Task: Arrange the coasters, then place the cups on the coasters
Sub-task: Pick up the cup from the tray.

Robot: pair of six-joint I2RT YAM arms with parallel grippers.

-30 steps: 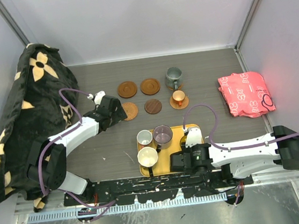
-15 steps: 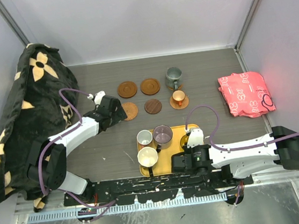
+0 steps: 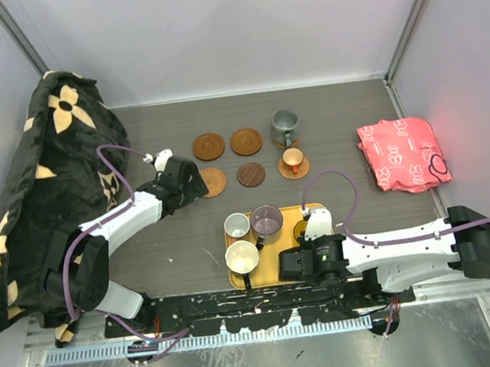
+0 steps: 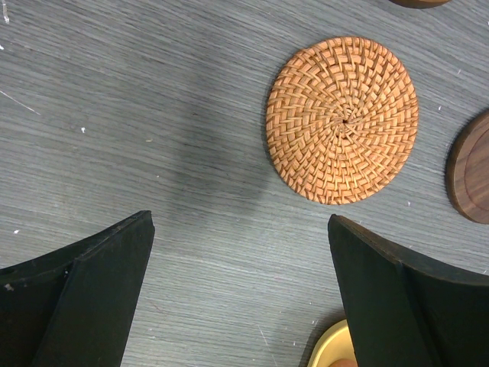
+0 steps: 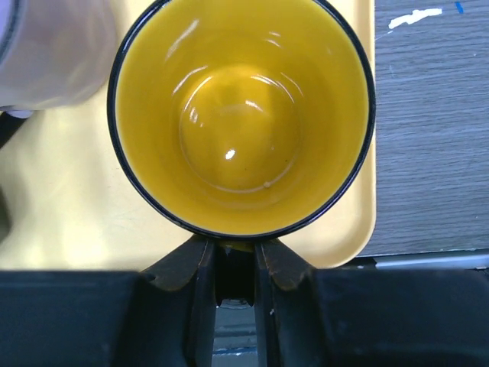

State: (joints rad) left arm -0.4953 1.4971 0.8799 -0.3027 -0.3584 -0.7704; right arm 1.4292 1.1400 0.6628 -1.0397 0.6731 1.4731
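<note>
Two plain brown coasters (image 3: 208,145) (image 3: 245,141) lie in the back row, with a woven coaster (image 3: 212,182) (image 4: 342,120) and a dark coaster (image 3: 250,175) (image 4: 470,180) in front of them. A small brown cup (image 3: 292,158) stands on a coaster (image 3: 294,171). The grey-green cup (image 3: 285,127) stands behind it. In the yellow tray (image 3: 283,272) are a white cup (image 3: 237,226), a purple-grey cup (image 3: 266,221), a cream cup (image 3: 242,257) and the orange-yellow cup (image 3: 303,230) (image 5: 241,115). My right gripper (image 3: 307,242) (image 5: 235,256) is shut on that cup's handle. Beside the woven coaster my left gripper (image 3: 193,179) (image 4: 238,229) hangs open over bare table.
A black flowered cloth (image 3: 42,189) covers the left side of the table. A pink folded cloth (image 3: 401,154) lies at the right. Grey walls close in the back and both sides.
My right gripper's jaws have closed on the orange-yellow cup's handle. The left arm has not moved.
</note>
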